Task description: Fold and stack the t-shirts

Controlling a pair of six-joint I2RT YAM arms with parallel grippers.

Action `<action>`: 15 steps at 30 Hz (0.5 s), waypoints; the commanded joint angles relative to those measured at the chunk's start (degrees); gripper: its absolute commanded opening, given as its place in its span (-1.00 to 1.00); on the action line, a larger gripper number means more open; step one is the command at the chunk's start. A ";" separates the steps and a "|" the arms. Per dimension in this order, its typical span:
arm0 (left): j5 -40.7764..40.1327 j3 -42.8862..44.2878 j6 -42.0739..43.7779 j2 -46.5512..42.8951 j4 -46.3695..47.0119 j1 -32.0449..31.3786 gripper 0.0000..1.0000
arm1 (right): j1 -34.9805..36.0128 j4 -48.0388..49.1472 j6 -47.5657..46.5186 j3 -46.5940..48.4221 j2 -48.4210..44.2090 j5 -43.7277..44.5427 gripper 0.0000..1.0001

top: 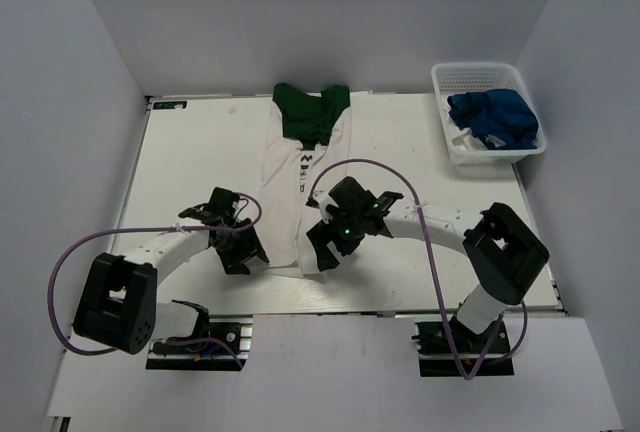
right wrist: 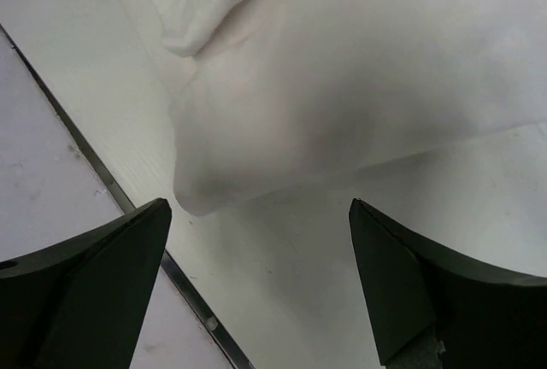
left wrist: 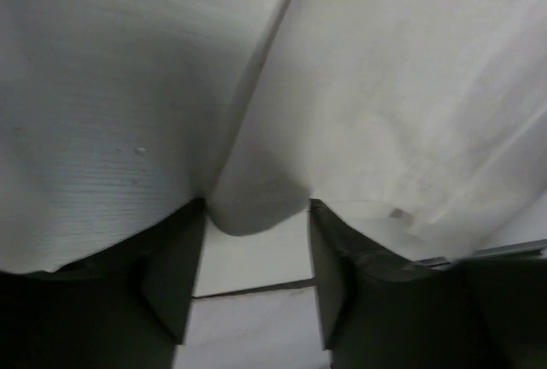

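The left gripper (left wrist: 255,288) is released: its 2 dark fingers stand apart at the bottom of the left wrist view. A rounded corner of the white t-shirt (left wrist: 256,207) pokes just into the gap at their tips, unpinched. The right gripper (right wrist: 256,301) is released too, with its jaws spread wider. The shirt's other near corner lies ahead of it, toward the left finger and outside the gap.

In the top view, the 2 grippers sit low at either side of the shirt's near end. The shirt lies down the middle of the desk (top: 190,152) as a narrow lengthwise strip, with its dark green sleeves at top centre and its hem toward the bottom. A blue t-shirt (top: 492,117) sits bunched in the white basket (top: 470,74) at the upper right, not yet folded.

The step in hand looks like taking both hem corners to fold the strip toward the collar. The main risk is an uneven grab. The right gripper, being off-centre, may close on air or catch only the edge. The left has so little cloth between its fingers that it could catch only 1 layer or let the corner slip. Lifting with 1 good hold would skew the fold or drag the strip open. The purple cable (top: 372,164) looping over the shirt might also snag it
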 commanded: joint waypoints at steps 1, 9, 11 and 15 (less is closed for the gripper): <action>-2.38 -3.06 0.03 0.07 -1.18 -0.35 0.16 | 1.22 -0.87 -0.97 2.89 2.30 -0.99 0.81; -2.38 -4.11 0.03 2.01 -0.65 -0.35 -0.41 | 3.51 -6.42 1.31 3.96 8.02 6.56 0.41; -1.68 -4.64 0.03 1.40 -0.65 -0.35 -0.60 | 4.38 -6.59 3.42 2.82 7.67 9.21 0.07; 0.25 -5.17 0.03 1.39 1.10 -0.35 -0.98 | 5.17 -5.98 4.74 1.23 5.12 11.05 -0.40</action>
